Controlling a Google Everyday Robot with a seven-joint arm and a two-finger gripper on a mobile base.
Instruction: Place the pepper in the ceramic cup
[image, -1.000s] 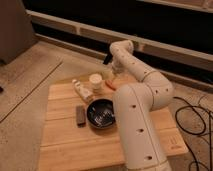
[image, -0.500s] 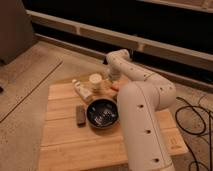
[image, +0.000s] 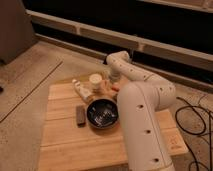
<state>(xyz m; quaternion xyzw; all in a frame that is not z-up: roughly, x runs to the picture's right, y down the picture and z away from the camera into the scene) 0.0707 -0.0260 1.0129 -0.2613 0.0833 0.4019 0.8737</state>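
Note:
The pepper (image: 116, 88) is a small orange-red sliver lying on the wooden table (image: 60, 135) near its far edge, just right of the ceramic cup (image: 96, 80). The cup is cream-white and stands upright. My gripper (image: 111, 82) hangs down from the bent white arm (image: 142, 115) and sits between the cup and the pepper, right above the pepper's left end. Its jaws stand open and I see nothing held in them. The arm hides part of the pepper and the table behind it.
A wide dark glossy bowl (image: 102, 113) sits mid-table in front of the cup. A dark brown block (image: 80, 114) lies to its left. A small white bottle (image: 80, 89) lies left of the cup. Black cables (image: 196, 120) run over the floor at the right.
The gripper has come down and slightly left, closer to the pepper and the cup. The objects on the table have not moved.

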